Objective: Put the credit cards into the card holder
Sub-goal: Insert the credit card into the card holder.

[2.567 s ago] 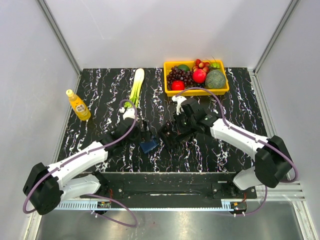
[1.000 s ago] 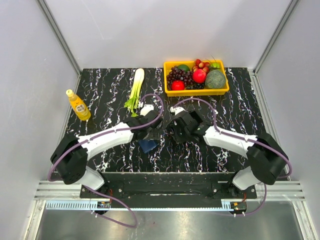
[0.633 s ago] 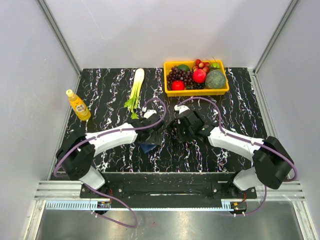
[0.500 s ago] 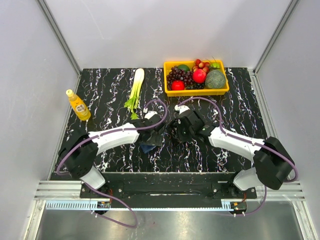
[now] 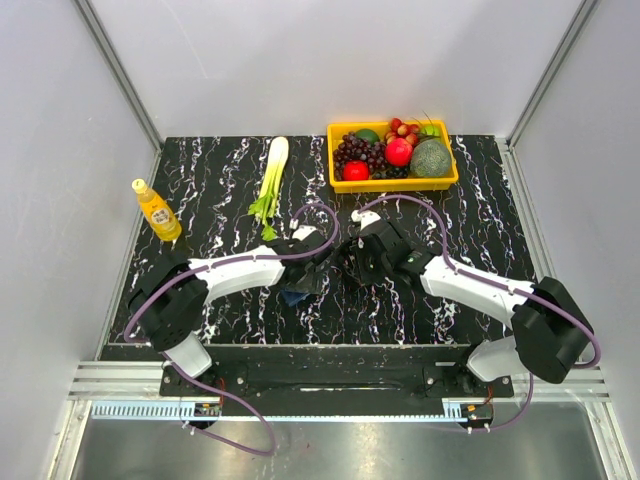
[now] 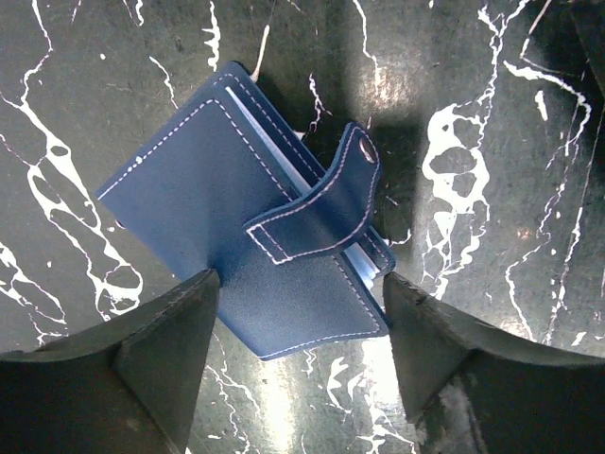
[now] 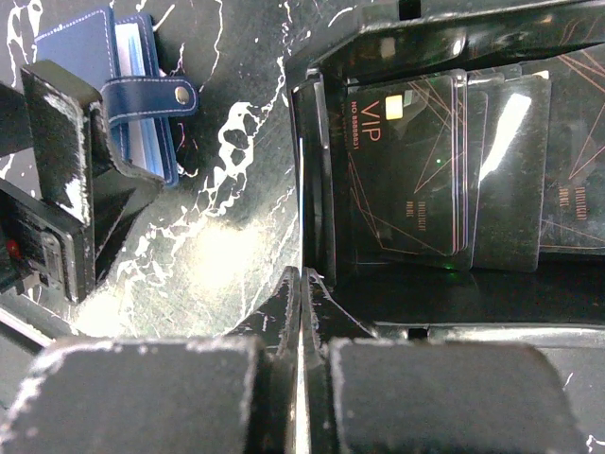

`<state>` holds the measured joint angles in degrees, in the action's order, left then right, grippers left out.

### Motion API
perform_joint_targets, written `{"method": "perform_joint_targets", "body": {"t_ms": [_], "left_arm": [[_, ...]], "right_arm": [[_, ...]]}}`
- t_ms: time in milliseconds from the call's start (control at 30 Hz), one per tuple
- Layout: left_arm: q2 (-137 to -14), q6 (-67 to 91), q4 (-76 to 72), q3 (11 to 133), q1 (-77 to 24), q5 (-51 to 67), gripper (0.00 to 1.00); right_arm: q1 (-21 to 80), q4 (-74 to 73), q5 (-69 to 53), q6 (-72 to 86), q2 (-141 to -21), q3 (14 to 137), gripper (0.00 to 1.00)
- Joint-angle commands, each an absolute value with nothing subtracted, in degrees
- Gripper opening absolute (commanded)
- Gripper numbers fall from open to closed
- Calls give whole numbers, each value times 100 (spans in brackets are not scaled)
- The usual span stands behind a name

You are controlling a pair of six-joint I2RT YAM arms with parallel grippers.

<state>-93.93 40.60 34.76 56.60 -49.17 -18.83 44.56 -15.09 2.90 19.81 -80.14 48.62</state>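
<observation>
Black stone-patterned table (image 5: 200,180), white veins.

Far left: one orange drink bottle (image 5: 157,211), upright, yellow cap. Right of it, toward the back: one leek (image 5: 271,178), lying lengthwise, leafy end nearer the arms.

Centre-left: left gripper (image 6: 298,293) is spread wide over the one card holder (image 6: 236,236). Its two fingers (image 6: 161,350) stand either side of the holder's near end, and the left fingertip meets the holder's edge. The navy holder lies flat on the table at a slant, closed. Its single strap (image 6: 326,213) arches up with one snap stud showing, and a paler blue edge peeks out along one side. From above, the holder (image 5: 296,294) sits under the left gripper, partly hidden by it.

Centre-right: right gripper (image 7: 301,284) has its jaws pressed together with only a thin pale line between them; cannot tell what that line is. It sits at the left wall of one black tray (image 7: 317,180). Inside the tray, at least three dark credit cards (image 7: 408,170) overlap; one reads "VIP".

Back right: one yellow fruit tray (image 5: 392,184), holding one bunch of dark grapes, two red fruits and smaller pieces.
</observation>
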Motion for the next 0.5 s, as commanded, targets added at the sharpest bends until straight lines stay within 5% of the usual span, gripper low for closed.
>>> {"method": "perform_joint_targets", "body": {"t_ms": [0,67,100,167,367,467], "left_arm": [[-9281,4122,3279,5669,-4931,-1898,70],[-9264,4104,3182,5608,-4922,-1837,66],[-9290,4096,3164,5590,-4931,-1793,53],[-9281,4096,3129,5564,-4931,-1741,47],[-9010,3982,3032,5511,-4931,-1635,0],[-8632,3850,2831,5449,-4931,-1556,0]], "right_arm": [[4412,-1354,193,1995,-7822,4816,0],[4412,-1354,176,1978,-7796,4816,0],[4412,-1345,158,1969,-7796,4816,0],[4412,-1362,150,1969,-7761,4799,0],[4412,-1345,106,1969,-7743,4799,0],[4412,-1354,132,1995,-7717,4808,0]]}}
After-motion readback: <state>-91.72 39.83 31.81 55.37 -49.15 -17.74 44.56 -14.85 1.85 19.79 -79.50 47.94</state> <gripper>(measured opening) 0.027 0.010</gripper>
